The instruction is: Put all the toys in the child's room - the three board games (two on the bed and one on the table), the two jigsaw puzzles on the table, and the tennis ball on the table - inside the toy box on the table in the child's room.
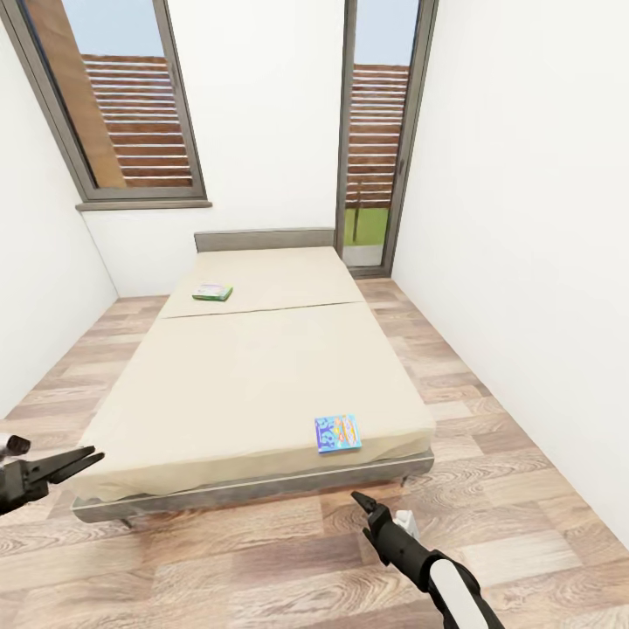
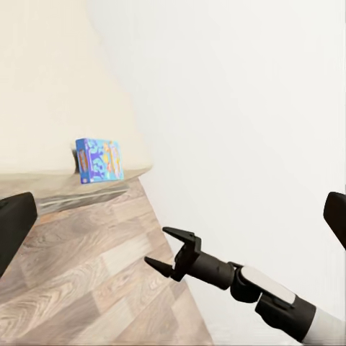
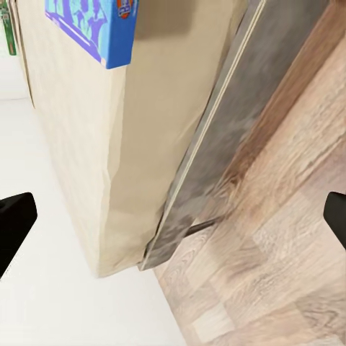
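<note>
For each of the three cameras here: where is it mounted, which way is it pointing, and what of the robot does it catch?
Head view: on the head, looking forward and down over the bed, both arms at the lower edge, left gripper, right gripper.
Left wrist view: on the left arm, facing the bed's foot corner and the right gripper, open.
Right wrist view: on the right arm, facing the bed frame and floor.
Shared by all three views: the blue board game.
</note>
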`<state>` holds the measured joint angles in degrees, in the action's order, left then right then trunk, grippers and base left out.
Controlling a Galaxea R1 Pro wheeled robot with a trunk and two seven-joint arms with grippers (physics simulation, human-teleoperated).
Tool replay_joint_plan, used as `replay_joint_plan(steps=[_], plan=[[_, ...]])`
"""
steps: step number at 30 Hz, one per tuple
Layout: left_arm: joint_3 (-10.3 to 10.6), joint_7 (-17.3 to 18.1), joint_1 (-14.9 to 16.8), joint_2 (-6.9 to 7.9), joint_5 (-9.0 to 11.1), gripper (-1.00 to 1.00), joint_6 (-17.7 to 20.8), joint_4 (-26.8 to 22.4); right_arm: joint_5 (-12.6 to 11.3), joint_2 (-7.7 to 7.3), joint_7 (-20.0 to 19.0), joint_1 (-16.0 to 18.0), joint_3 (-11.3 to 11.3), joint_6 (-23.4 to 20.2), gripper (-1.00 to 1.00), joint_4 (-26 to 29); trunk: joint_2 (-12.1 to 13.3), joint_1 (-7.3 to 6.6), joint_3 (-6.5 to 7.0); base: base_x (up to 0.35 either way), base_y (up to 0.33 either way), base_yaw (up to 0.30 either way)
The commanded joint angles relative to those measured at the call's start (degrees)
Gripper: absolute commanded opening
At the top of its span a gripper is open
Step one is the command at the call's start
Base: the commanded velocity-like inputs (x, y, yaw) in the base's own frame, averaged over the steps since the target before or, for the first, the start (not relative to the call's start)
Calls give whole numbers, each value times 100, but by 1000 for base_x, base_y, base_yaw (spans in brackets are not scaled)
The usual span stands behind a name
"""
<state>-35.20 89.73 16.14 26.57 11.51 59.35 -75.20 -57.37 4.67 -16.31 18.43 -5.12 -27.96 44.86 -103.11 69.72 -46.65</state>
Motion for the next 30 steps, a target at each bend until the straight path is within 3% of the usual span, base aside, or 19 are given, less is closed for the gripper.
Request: replay_joint_plan(steps=[1,4,6,8,18,30], plan=[[112,27,3,-7,46,100,59,-1,-39,5,-17,3,-33,-46,100,0,-2,-1,-5,0,0,0],[439,27,7,-41,199,100,45,2,-131,2,-96,3,-38,-40,100,-2,-2,-1,-5,0,0,0],[824,27,10,-126,330,100,28,-9,-313,-3,-292,3,-40,-33,100,-3,-2,-1,-5,0,0,0],[989,27,11,-165,373,100,18,-12,-421,-7,-444,3,-43,-29,100,-4,-2,-1,-5,0,0,0],[1177,27,12,-218,410,100,7,-12,-542,-3,-618,3,-72,199,100,-45,-2,-1,-5,0,0,0],[1191,27,12,-253,389,100,-38,-5,-558,-46,-649,3,-363,539,100,-78,-2,-1,-5,0,0,0]])
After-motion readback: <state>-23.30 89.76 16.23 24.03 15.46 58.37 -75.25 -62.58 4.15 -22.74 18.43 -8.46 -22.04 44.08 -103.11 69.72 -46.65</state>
